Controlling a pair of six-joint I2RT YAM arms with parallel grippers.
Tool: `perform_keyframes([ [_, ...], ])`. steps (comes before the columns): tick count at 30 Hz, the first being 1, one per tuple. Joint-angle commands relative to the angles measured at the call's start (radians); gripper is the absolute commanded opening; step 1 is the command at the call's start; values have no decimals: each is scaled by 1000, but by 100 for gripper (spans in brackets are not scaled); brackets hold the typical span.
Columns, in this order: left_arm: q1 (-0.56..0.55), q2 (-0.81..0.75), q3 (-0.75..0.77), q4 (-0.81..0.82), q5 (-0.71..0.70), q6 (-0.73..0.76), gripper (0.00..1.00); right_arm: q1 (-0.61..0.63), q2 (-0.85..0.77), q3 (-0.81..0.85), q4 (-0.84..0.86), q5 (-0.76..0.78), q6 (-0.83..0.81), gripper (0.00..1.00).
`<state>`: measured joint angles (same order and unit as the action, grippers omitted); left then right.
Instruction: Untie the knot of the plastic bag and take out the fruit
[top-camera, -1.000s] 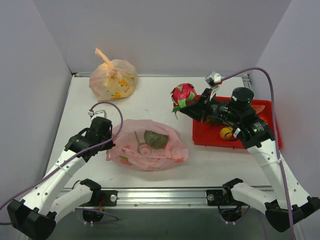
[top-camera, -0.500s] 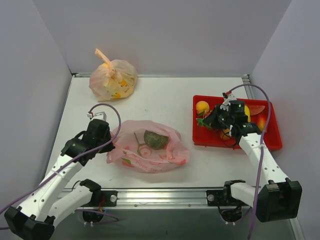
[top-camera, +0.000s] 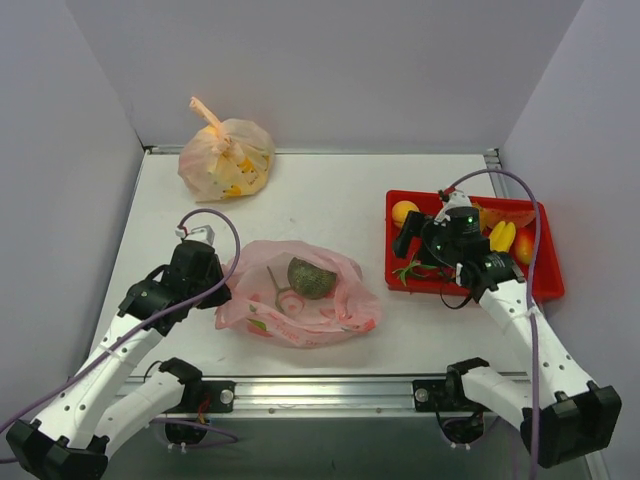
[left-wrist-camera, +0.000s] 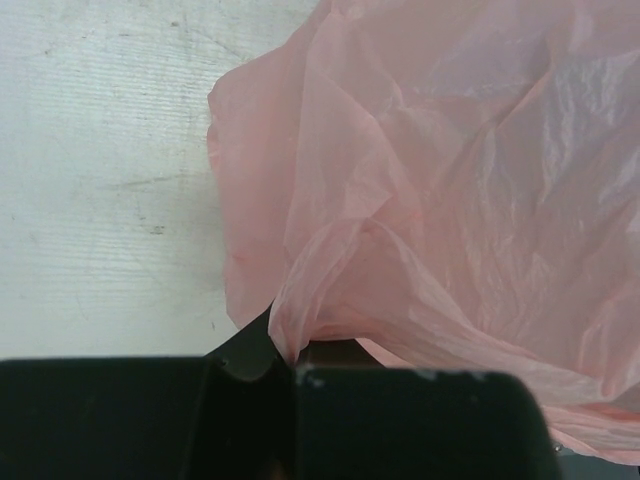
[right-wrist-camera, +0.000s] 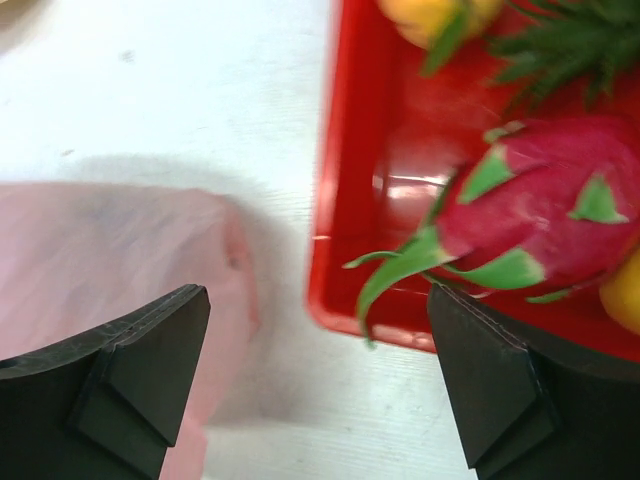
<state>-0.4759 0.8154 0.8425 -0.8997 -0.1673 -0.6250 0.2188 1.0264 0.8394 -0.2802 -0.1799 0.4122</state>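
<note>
One pink plastic bag (top-camera: 300, 300) is lying slumped on the white table (top-camera: 330, 190), its mouth gaping upward. One fruit, a round green melon (top-camera: 311, 278), is sitting inside it near the top. Small red and green fruit prints are dotting the thin film.

I am clamping my left gripper (left-wrist-camera: 285, 355) onto the bag's left edge. My wrist view is showing a fold of pink plastic nipped tight between the two closed fingers, with the rest of the bag billowing away ahead of them.

My right gripper (right-wrist-camera: 315, 300) is hanging to the right of the bag, over the near left rim of a red tray (top-camera: 545, 285). Its fingers are spread wide and gripping nothing. A pink-red dragon fruit (right-wrist-camera: 540, 210) is lying in the tray just beside my right-hand finger (right-wrist-camera: 500, 390), with its green scales pointing back toward the bag. Past the dragon fruit, farther from the bag, an orange (top-camera: 404, 212), some spiky green leaves (right-wrist-camera: 570, 40) and a yellow banana bunch (top-camera: 502, 236) are resting in the same tray. A corner of the bag is showing beside my left-hand finger (right-wrist-camera: 130, 380).

Behind the bag and well apart from it, toward the far left corner, a paler orange bag (top-camera: 226, 160) is sitting with its tied tail (top-camera: 206, 110) sticking up.
</note>
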Motion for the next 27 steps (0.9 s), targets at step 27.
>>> perform_keyframes([
  [27, 2, -36, -19, -25, 106, -64, 0, 874, 403, 262, 42, 333, -46, 92],
])
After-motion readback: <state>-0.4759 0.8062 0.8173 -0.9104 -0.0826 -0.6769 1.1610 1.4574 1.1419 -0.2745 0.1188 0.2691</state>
